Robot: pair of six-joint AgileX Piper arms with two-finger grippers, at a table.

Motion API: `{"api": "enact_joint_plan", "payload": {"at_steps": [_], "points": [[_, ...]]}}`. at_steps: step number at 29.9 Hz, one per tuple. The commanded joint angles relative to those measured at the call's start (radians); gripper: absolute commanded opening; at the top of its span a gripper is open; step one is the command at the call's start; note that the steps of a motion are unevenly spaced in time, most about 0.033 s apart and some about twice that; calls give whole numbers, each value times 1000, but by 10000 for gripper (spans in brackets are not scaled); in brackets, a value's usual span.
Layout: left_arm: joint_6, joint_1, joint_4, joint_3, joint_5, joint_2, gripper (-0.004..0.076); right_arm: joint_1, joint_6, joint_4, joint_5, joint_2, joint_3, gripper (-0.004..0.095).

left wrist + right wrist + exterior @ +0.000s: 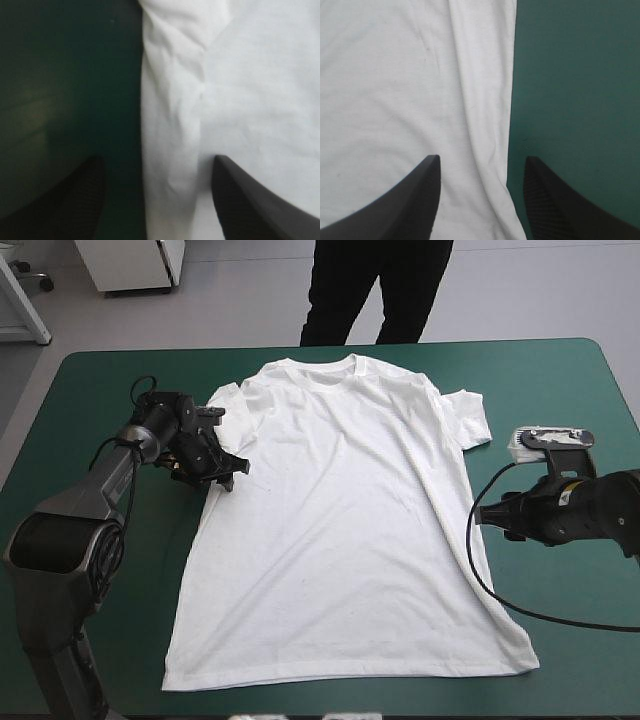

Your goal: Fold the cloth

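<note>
Across the middle of the teal-green tabletop point(90, 390) the white T-shirt point(340, 540) is lying spread flat, its collar point(322, 375) pointing toward the far edge and its hem point(340, 672) running along the near one. The left jaws are standing released low over the shirt's side edge just below the sleeve point(225, 400). One black finger point(75, 200) is hanging over bare cover and the other over cloth, so the edge is running between them. The right jaws are likewise standing released and straddling the opposite side edge about midway down. Both seem to be lining up to pinch a side each, probably so that the sides can be carried inward together for a first fold. The fabric is looking thin, soft and limp, faintly creased across the chest. Between the left jaws its edge is bunching into a soft rolled ridge point(172, 125), which is offering more to bite on than a flat sheet would. On the right side it is lying flatter, as a shallow fold point(485, 100). The fingers' inner faces are showing a fine grippy texture.
</note>
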Motion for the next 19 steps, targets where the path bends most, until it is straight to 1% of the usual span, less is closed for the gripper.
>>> {"api": "enact_joint_plan", "payload": {"at_steps": [1, 2, 7, 13, 16, 19], "points": [[4, -21, -20, -19, -9, -5, 361, 0, -6, -14, -57, -9, -30, 466], [8, -26, -20, -19, -9, -3, 317, 0, -6, -25, -59, -4, -30, 466], [41, -65, -18, -20, -1, -3, -12, 0, -6, -28, -66, 42, -30, 463], [44, -85, -14, -20, 3, -3, -7, 0, -21, -30, -112, 135, -75, 465], [44, -85, -14, -20, 6, -3, -7, 0, -21, -44, -97, 229, -165, 475], [42, -85, -14, -20, 12, -3, -7, 0, -37, -51, -66, 340, -288, 528]]}}
